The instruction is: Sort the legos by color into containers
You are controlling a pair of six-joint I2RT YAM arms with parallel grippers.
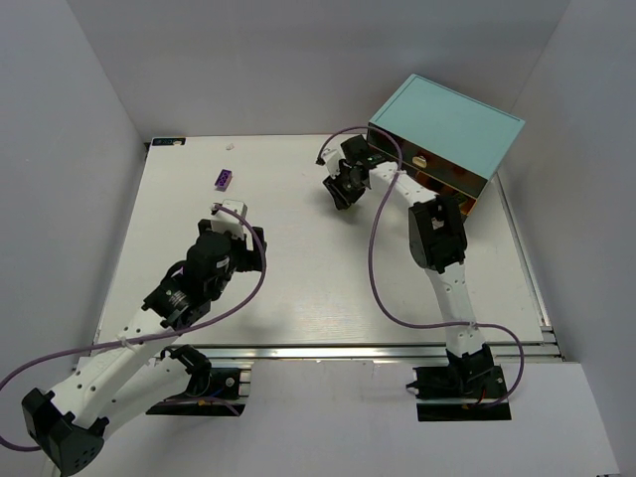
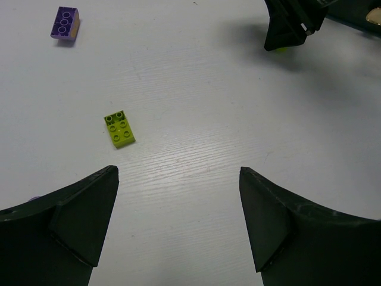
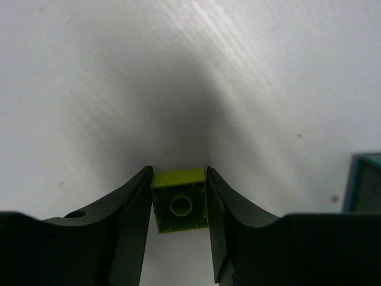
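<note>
My right pincer [image 3: 178, 179] is closed on a lime-yellow lego [image 3: 178, 202], one finger flat against each side wall, with the hollow underside and its round tube facing my wrist camera. I judge this piece light, rigid and slick-sided. It won't crush, but it could twist or squirt out if the pads sit off-centre, so a square hold across two opposite walls, as now, is the one I trust. I cannot tell whether it rests on the table [image 1: 298, 268] or hangs just above it; only a soft shadow lies beyond. At the right edge of that wrist view a teal corner of the cabinet [image 1: 447, 124] shows. From above, this pincer sits near the cabinet's front, where the brown drawers [image 1: 442, 177] face me, so any swing toward them has little room and the box edge is what I might clip. My left pincer [image 2: 178, 173] is spread wide and holds nothing, hovering over bare table. A second lime lego [image 2: 119, 128] lies flat, studs up, just ahead of its left finger, and a purple lego [image 2: 64, 22] lies farther off. Both have open room all round.
</note>
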